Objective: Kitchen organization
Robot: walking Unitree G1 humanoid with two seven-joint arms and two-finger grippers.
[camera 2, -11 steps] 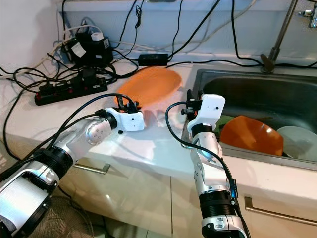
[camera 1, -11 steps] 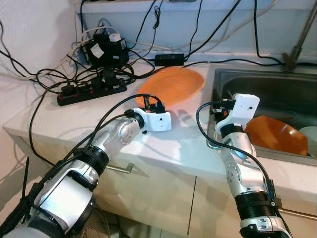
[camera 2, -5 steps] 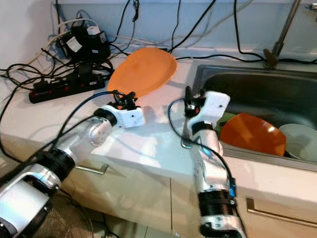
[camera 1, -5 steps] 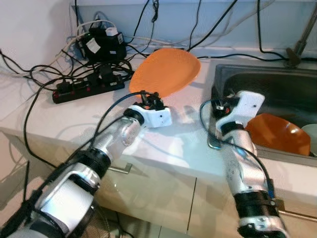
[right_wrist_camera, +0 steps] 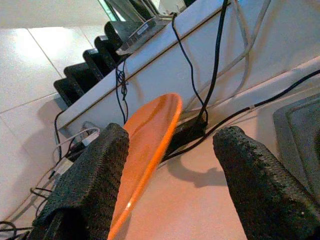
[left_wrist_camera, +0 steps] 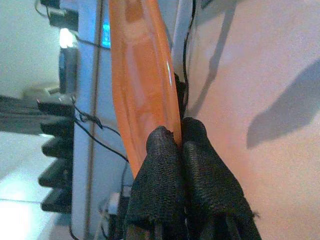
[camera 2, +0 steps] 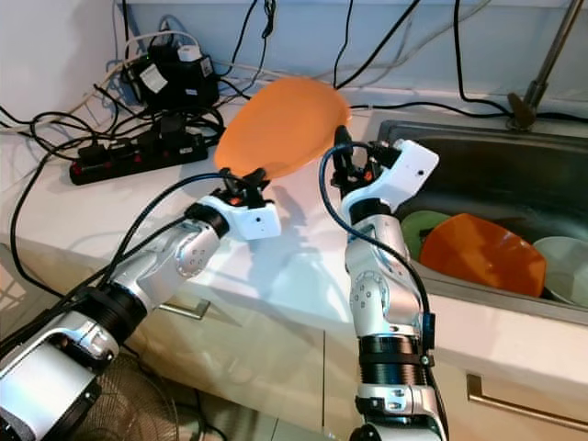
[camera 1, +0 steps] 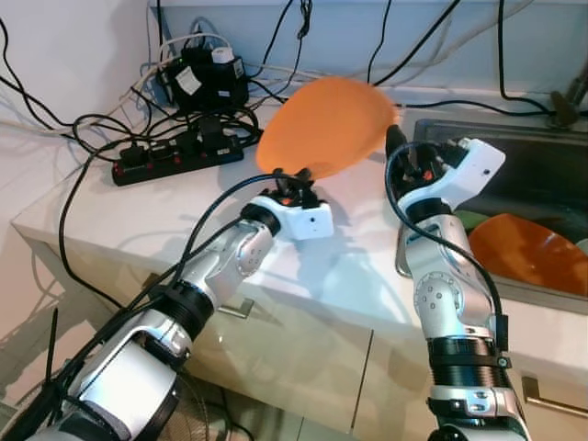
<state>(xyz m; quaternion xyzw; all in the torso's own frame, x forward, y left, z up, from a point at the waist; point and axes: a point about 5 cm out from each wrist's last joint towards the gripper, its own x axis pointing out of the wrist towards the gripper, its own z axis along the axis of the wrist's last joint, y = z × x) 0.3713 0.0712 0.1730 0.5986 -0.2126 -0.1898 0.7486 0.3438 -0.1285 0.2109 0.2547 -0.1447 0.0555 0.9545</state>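
Over the counter edge, just left of the sink (camera 1: 514, 138), left gripper (camera 1: 292, 179) is clamped on the rim of an orange plate (camera 1: 326, 124), holding it up off the worktop, tilted near upright; wrist view shows both pads (left_wrist_camera: 165, 165) pinched tight on the plate's edge. Right gripper (camera 2: 342, 152) sits w/ fingers spread, one either side of the plate's far rim, not yet closed on it, prob. set for a handover.

Progress, as a judgement: early-to-mid. One plate is lifted but not put anywhere yet. In the sink lie a second orange plate (camera 2: 478, 257), something green (camera 2: 418, 225) beside it and a pale dish (camera 2: 565, 266) at the frame edge, so more sorting left. Where the plate should end up can't be told.

Around: black power strip (camera 1: 170, 161) and a tangle of cables (camera 1: 92, 156) w/ a black adapter block (camera 1: 202, 78) at the back of the counter (camera 1: 110, 220), near the plate's swing path; could snag. Tap stem (camera 2: 542, 60) stands behind the sink. Drawer handle (camera 2: 501, 395) below.
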